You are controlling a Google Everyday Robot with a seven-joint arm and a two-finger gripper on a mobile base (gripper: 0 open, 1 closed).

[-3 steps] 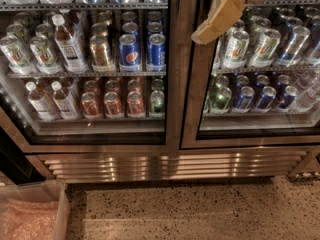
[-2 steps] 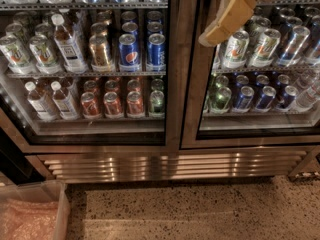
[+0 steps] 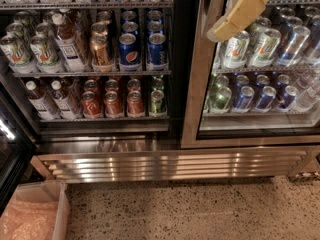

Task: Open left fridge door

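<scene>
one end effector [image 3: 237, 16], grip unclear, up nr right door [image 3: 196, 84]; left fridge door [image 3: 9, 154] open by bin [image 3: 61, 209].

Claw [image 3: 239, 16] at top right, partly off-frame

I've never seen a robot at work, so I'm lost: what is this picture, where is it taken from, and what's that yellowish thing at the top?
This is one picture from the robot's only camera, looking down at a drinks fridge; where the camera is mounted isn't recorded. The yellowish thing is the pincer, the grasping end of its single arm, up in front of the right door, with nothing visible in it. Its job is the left fridge door, which appears swung open at the far left, so the cans and bottles there show without glass. Below are a steel grille, a speckled floor and a plastic bin.
</scene>
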